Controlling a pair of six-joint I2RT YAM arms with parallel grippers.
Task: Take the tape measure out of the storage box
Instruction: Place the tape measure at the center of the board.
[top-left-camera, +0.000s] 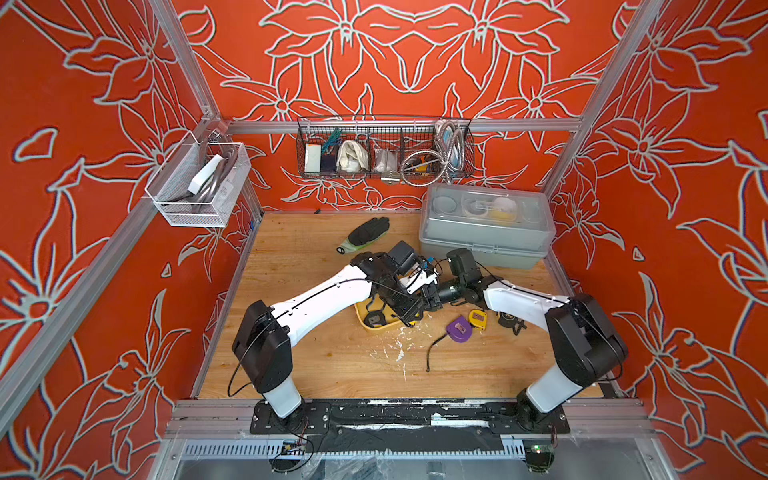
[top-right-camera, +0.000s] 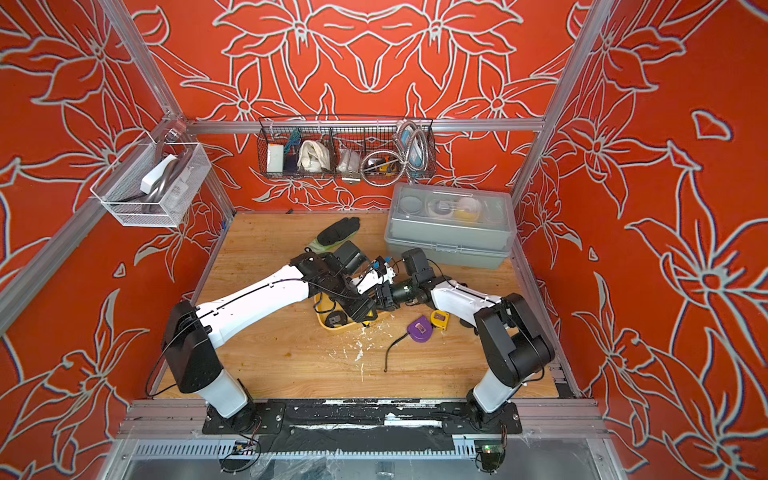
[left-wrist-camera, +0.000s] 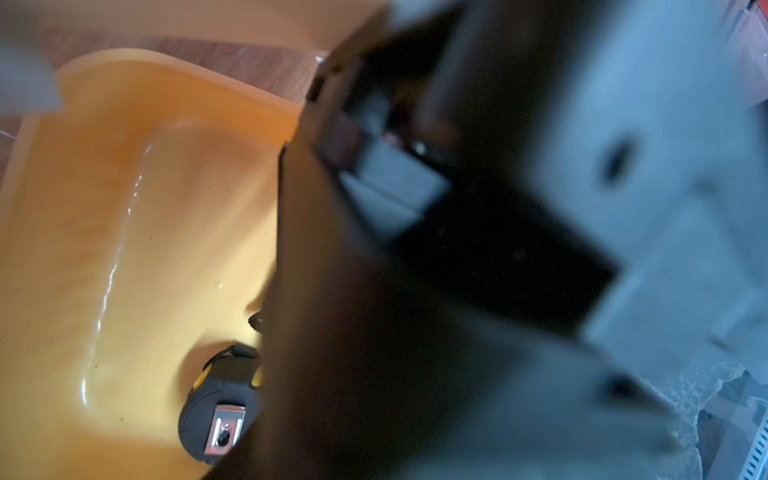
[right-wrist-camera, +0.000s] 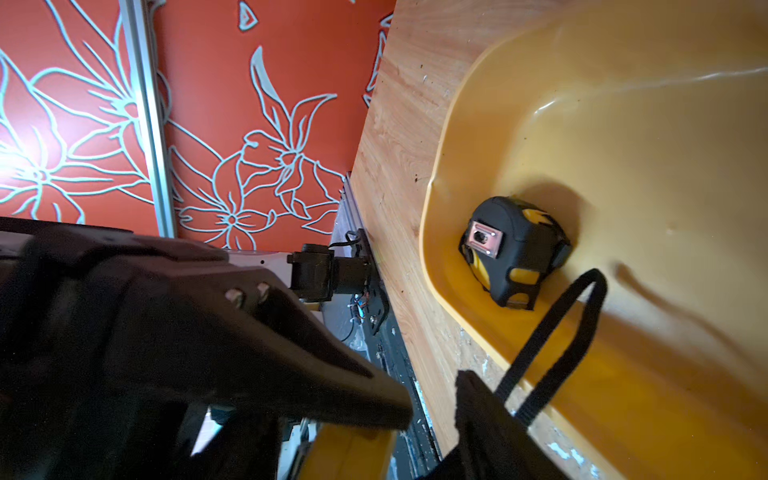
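Over the storage box (top-left-camera: 380, 328) left gripper (top-left-camera: 407, 318) and right gripper (right-wrist-camera: 432, 401) overlap, their grip impossible to tell

Walls (top-left-camera: 415, 62): three, at 9, 12 and 3 o'clock, orange-red with large flowers outlined in pale grey, evenly lit, with one bright glare patch (right-wrist-camera: 16, 162) showing in the right wrist view. Frame: aluminium posts (top-left-camera: 183, 54) in the rear corners and a cross rail (top-left-camera: 257, 126) at 12 o'clock carrying a black wire basket (top-left-camera: 300, 153) of oddments; a white mesh basket (top-left-camera: 183, 210) hangs from the side rail (top-left-camera: 104, 249) at 10 o'clock. Worktop (top-left-camera: 332, 365): light wood planking, scuffed, flecked with white chips (top-left-camera: 399, 353) near its middle, seen in both top views.
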